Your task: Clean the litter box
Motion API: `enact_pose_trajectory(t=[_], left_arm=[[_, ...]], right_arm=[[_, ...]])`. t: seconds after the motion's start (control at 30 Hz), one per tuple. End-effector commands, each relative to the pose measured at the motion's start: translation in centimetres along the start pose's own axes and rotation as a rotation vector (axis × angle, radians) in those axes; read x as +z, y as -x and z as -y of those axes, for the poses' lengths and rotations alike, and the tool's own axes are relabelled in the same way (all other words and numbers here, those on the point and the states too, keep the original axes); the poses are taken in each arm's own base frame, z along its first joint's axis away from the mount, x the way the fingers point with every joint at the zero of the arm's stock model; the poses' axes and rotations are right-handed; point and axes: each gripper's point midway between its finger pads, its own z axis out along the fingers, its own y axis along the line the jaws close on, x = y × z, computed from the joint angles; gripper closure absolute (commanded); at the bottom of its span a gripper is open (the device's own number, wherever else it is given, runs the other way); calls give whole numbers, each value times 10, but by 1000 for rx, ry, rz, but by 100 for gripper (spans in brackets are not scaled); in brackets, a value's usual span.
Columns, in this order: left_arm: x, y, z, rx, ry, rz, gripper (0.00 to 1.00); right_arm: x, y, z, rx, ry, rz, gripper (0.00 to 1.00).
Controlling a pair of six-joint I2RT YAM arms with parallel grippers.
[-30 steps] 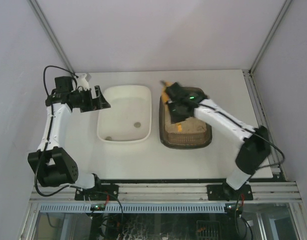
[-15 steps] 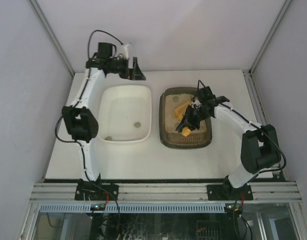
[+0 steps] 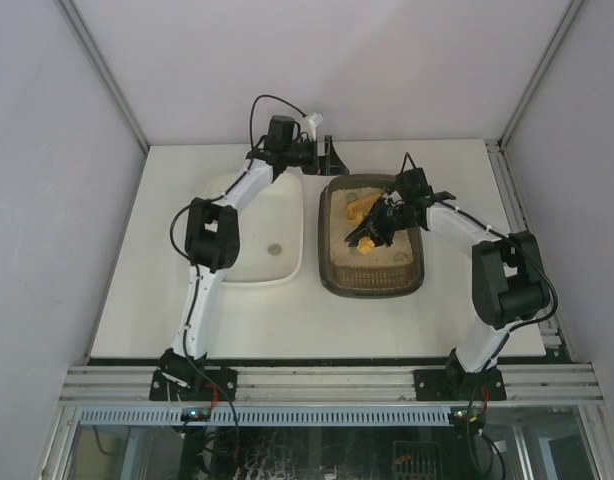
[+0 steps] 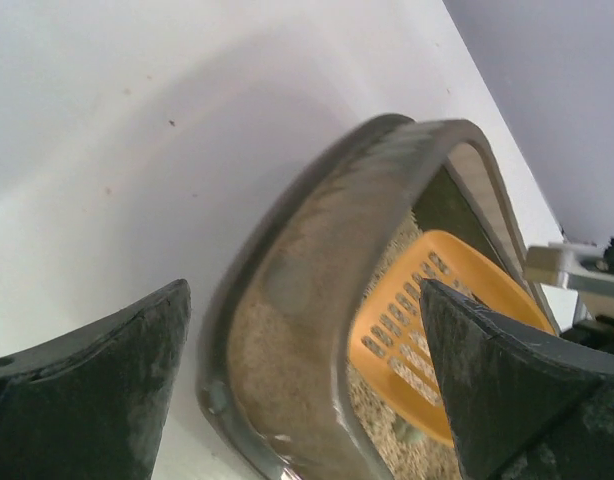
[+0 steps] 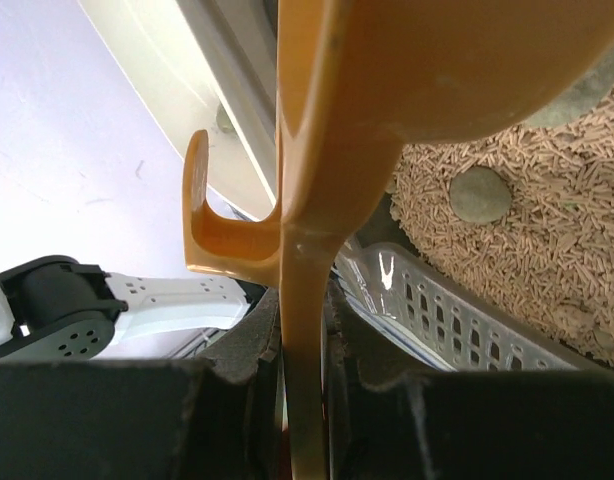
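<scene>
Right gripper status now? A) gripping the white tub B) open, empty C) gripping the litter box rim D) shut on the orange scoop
D: in the right wrist view the jaws of the right gripper are shut on the handle of the orange scoop, which is held over the litter in the litter box.
</scene>
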Motion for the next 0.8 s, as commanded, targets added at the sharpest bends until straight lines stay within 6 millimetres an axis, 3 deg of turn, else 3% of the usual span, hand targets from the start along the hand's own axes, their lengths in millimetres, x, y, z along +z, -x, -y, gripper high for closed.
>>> enact_pose_trajectory(t=[0.0, 0.43, 0.77], left_arm=[[-1, 62, 21, 67, -43, 190, 0], [16, 33, 14, 61, -54, 119, 0], [19, 15, 23, 62, -94, 63, 0]], right_arm=[[-1, 16, -18, -12, 77, 25, 100], [9, 33, -9, 51, 85, 25, 100], [24, 52, -11, 78, 112, 38, 100]])
